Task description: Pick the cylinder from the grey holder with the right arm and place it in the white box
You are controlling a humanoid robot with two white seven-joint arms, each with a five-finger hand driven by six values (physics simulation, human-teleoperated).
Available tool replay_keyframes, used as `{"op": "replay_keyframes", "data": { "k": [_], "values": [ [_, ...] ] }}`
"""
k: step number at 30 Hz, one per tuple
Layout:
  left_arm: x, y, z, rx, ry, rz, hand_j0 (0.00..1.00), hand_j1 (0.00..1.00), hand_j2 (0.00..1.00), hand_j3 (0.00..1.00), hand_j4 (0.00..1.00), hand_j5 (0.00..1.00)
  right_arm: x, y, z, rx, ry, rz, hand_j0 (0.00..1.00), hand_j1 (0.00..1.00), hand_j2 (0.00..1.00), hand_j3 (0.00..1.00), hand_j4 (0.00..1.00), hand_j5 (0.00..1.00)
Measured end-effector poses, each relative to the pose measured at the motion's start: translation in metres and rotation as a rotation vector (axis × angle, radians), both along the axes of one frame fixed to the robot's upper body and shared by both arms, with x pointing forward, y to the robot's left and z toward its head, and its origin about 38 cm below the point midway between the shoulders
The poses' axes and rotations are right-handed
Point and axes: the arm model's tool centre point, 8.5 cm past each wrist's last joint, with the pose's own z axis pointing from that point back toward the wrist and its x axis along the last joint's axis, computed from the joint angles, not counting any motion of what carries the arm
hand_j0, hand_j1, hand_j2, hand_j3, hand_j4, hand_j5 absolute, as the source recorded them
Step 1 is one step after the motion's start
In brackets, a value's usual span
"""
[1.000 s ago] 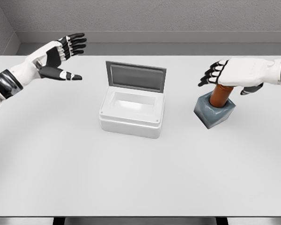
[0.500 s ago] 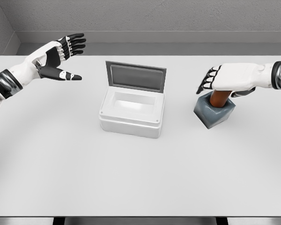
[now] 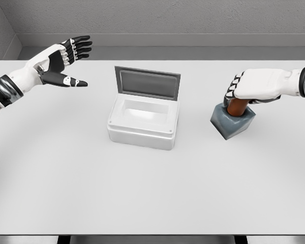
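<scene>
Curling over the top of the brown cylinder (image 3: 237,107), the right hand (image 3: 254,85) had its fingers (image 3: 231,92) bent down the cylinder's far-left side, thumb hidden behind; looked like a grasp closing on it, tho full contact couldn't be confirmed. Cylinder stood upright directly under the palm, its lower part seated in the grey holder (image 3: 233,122), just below the hand. White box (image 3: 143,122), lid up, sat well to the hand's left on the table (image 3: 152,193). Left hand (image 3: 58,63) hovered far across the table, beyond the box, fingers spread, holding nothing.
</scene>
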Motion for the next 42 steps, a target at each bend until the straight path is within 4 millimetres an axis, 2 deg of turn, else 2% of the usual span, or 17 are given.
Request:
{"op": "replay_keyframes", "data": {
  "k": [2, 8, 9, 19, 23, 42],
  "values": [
    [0.000, 0.000, 0.000, 0.001, 0.000, 0.000, 1.00, 1.00, 1.00, 1.00, 1.00, 1.00, 0.000, 0.000, 0.000, 0.000, 0.000, 0.000, 0.53, 0.53, 0.53, 0.53, 0.53, 0.53],
    [0.000, 0.001, 0.002, -0.001, -0.004, 0.002, 1.00, 1.00, 1.00, 1.00, 1.00, 1.00, 0.000, -0.001, 0.004, -0.001, -0.007, -0.002, 0.52, 0.52, 0.52, 0.52, 0.52, 0.52],
    [0.000, 0.001, 0.002, -0.001, -0.004, 0.002, 1.00, 1.00, 1.00, 1.00, 1.00, 1.00, 0.000, -0.002, 0.005, -0.001, -0.010, -0.003, 0.49, 0.49, 0.49, 0.49, 0.49, 0.49],
    [-0.001, 0.001, 0.000, 0.000, -0.001, 0.000, 1.00, 1.00, 1.00, 1.00, 1.00, 1.00, -0.005, -0.007, 0.012, -0.010, -0.023, -0.002, 0.49, 0.49, 0.49, 0.49, 0.49, 0.49],
    [-0.001, 0.002, 0.001, 0.002, -0.003, 0.001, 1.00, 1.00, 1.00, 1.00, 1.00, 1.00, -0.008, -0.007, 0.021, -0.018, -0.044, 0.006, 0.49, 0.49, 0.49, 0.49, 0.49, 0.49],
    [-0.001, 0.002, 0.004, 0.003, -0.009, 0.001, 1.00, 1.00, 1.00, 1.00, 1.00, 1.00, -0.036, 0.032, 0.042, -0.019, -0.108, 0.161, 0.49, 0.49, 0.49, 0.49, 0.49, 0.49]
  ]
}}
